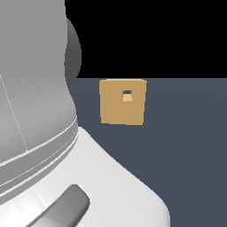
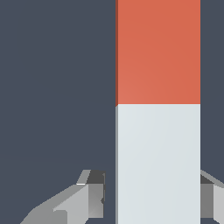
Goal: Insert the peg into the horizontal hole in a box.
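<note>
One peg (image 2: 158, 111) shows, only in the wrist view: a square bar, red-orange over one stretch and pale grey-white over the other, the colours meeting at a straight line about midway along the visible length. It runs out of the frame at both ends.

One box (image 1: 123, 101) shows, only in the exterior view, a little above the frame's centre, tan and standing on the dark blue-grey floor (image 1: 186, 146). Its facing side carries one hole (image 1: 127, 95), small and square, set slightly above the face's middle. The peg is not visible in that view.

The gripper (image 2: 153, 197) has two grey fingers, one (image 2: 89, 197) on each side of the peg's white part. The jaws stand open wider than the bar. One finger shows a narrow gap of floor between itself and the peg; the other (image 2: 211, 197) sits close against the bar's edge, and contact there cannot be judged. Nothing looks clamped.

One arm (image 1: 40, 111) fills the exterior view's left half, its white-grey body large and close to the camera.
</note>
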`<state>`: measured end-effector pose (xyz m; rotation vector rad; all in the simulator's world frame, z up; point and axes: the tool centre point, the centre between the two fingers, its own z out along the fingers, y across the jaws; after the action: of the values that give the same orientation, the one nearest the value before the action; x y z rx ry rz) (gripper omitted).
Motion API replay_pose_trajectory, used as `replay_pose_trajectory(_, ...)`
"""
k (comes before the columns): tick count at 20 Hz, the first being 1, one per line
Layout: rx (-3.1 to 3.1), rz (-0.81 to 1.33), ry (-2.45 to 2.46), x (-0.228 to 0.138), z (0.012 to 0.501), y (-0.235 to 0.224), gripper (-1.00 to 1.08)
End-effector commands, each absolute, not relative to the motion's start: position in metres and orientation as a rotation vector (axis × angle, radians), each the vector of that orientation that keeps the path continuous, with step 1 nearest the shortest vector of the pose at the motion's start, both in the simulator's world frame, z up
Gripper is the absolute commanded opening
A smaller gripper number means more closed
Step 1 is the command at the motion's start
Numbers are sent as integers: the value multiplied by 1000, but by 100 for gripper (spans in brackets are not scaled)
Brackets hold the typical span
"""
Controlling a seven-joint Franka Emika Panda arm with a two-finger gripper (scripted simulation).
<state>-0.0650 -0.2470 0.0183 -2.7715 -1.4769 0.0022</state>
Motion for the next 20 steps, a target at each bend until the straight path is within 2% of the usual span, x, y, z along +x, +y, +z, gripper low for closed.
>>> replay_pose_trajectory(1, -2772, 1, -1477, -64, 18, -247, -100)
replay_pose_trajectory(13, -2767, 0, -1488, -62, 20, -244, -100)
replay_pose_trajectory(20, -2705, 2, -1600, -37, 39, -204, -100)
